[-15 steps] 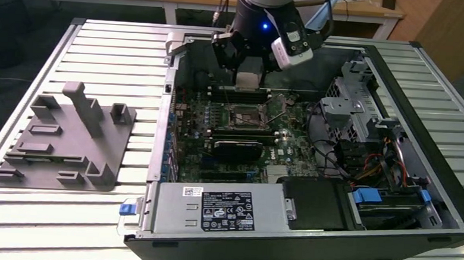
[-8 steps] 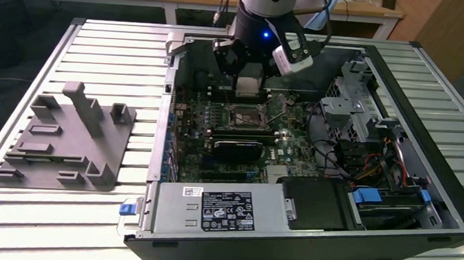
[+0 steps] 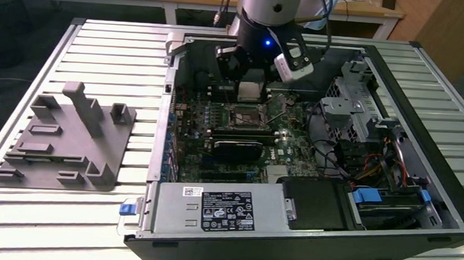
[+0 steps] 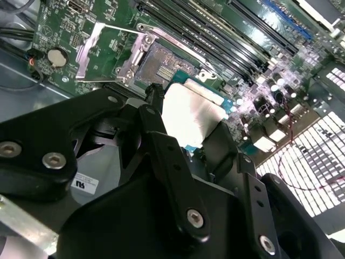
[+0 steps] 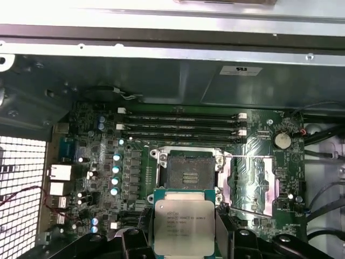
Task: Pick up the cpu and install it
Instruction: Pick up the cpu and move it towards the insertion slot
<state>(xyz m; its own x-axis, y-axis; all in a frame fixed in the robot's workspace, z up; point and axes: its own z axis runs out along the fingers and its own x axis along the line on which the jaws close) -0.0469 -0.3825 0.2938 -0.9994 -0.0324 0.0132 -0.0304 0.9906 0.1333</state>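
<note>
The tool (image 5: pixel 184 241) has the cpu (image 5: pixel 183 224) clamped between its two fingers (image 5: pixel 139 240), which press on opposite edges of the chip and leave its shiny metal top bare. It is closed just as far as the chip's width allows. The exterior view shows the tool (image 3: pixel 253 83) inside the open computer case (image 3: pixel 163 132), hanging over the motherboard (image 5: pixel 97 162) with the cpu (image 3: pixel 251 90) clear of the board. The pick-up looks done, and the carry to the mount is the step in hand.

The black socket (image 5: pixel 190 175) lies below the tool and just ahead of the chip's leading edge — not yet squarely under it. The socket's metal load plate (image 5: pixel 250 183) is swung open to one side, so the contact field is exposed.

Seating calls for care — the chip centred over the socket, its edges square to the frame, then lowered level without scraping the contacts. The grey tray (image 3: pixel 65 139) sits well away from the tool on the slatted surface (image 3: pixel 101 51).
</note>
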